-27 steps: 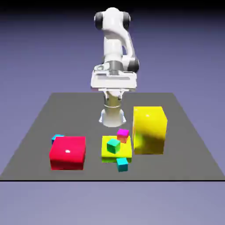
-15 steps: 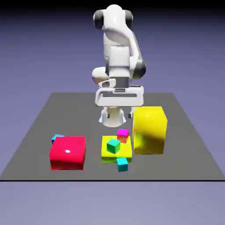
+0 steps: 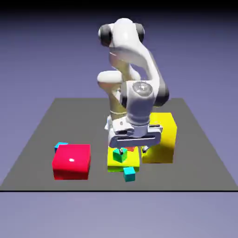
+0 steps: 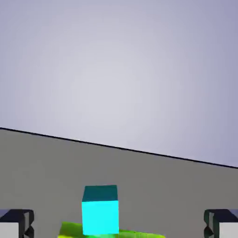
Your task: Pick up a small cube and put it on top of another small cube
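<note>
A tiny cyan small cube (image 3: 129, 174) lies on the table just in front of the low yellow block (image 3: 111, 162). In the hand view this cyan cube (image 4: 100, 210) shows ahead, just beyond the block's yellow-green top (image 4: 69, 230). A second cyan cube (image 3: 60, 146) peeks out behind the red block (image 3: 71, 161). My gripper (image 3: 133, 149) hangs low over the low yellow block, open, with nothing between its fingers. Both fingertips (image 4: 16, 223) stand wide apart at the hand view's bottom corners. A greener teal cube (image 3: 120, 155) sits on the block under the hand.
A tall yellow block (image 3: 162, 139) stands right beside the hand on the exterior view's right. The magenta cube is almost wholly hidden behind the hand. The table's front edge (image 3: 116, 189) runs close to the cyan cube.
The arm has swung down and toward the table's front, bringing the hand from high above to just over the low yellow block. The hand now covers the magenta cube. The cubes have not moved.
</note>
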Available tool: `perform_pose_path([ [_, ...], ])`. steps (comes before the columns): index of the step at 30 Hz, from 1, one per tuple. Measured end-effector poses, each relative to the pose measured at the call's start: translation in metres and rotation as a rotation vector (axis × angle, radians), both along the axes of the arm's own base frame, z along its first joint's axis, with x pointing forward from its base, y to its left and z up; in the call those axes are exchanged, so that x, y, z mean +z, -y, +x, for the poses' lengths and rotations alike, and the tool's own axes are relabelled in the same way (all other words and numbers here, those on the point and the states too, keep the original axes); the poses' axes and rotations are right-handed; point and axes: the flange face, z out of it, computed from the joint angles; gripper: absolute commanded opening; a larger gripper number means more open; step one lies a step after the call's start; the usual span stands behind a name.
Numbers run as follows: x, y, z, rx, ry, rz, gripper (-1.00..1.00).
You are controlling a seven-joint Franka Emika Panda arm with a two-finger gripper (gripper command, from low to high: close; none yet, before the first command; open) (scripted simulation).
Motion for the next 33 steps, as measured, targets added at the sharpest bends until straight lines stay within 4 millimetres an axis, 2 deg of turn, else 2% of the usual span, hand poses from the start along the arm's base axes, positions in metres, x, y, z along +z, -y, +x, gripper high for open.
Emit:
perform_pose_path([
  [8,-0.068,-0.011,0.024,0.009,-0.298,-0.048,0.0],
  [15,-0.13,-0.016,0.027,0.008,-0.558,-0.091,0.0],
  [21,-0.181,-0.015,0.019,-0.001,-0.782,-0.128,0.0],
  [27,-0.228,-0.009,-0.001,-0.017,-1.007,-0.164,0.0],
  [29,-0.229,-0.009,-0.001,-0.018,-1.012,-0.165,0.0],
  [33,-0.242,-0.006,-0.014,-0.017,-1.012,-0.165,0.0],
])
